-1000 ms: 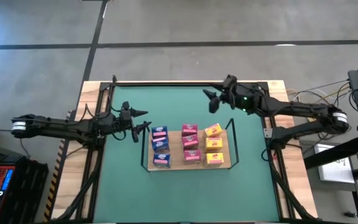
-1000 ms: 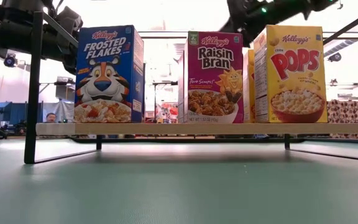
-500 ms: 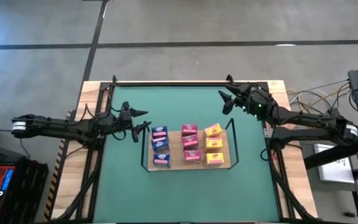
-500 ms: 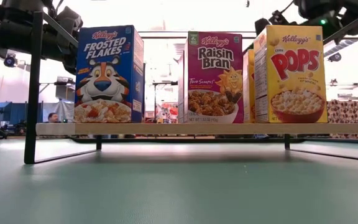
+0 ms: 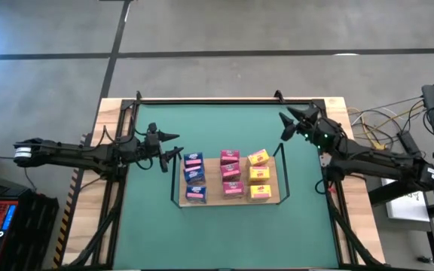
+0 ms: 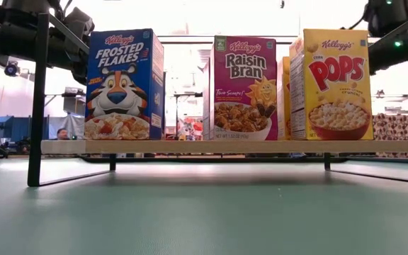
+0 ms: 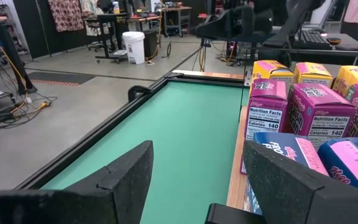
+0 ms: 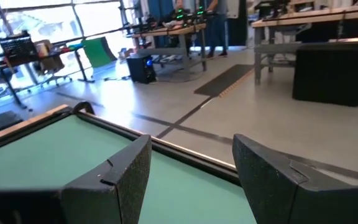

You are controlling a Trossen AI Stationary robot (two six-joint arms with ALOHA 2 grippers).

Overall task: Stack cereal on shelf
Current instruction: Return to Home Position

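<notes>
On the shelf (image 5: 212,182): cereal (image 5: 231,178) in 3 rows (blue, pink, yellow), both grippers clear of it.
Your right gripper (image 5: 283,126) hangs off the shelf's right back corner, apart from the yellow boxes. The left gripper (image 5: 175,146) sits just beside the shelf's left end, near the blue row. Low view shows the front box of each row, the rest mostly hidden behind; right gripper is cut off by the frame edge there. Both sets of fingers are spread wide w/ nothing btwn them, touching nothing.
</notes>
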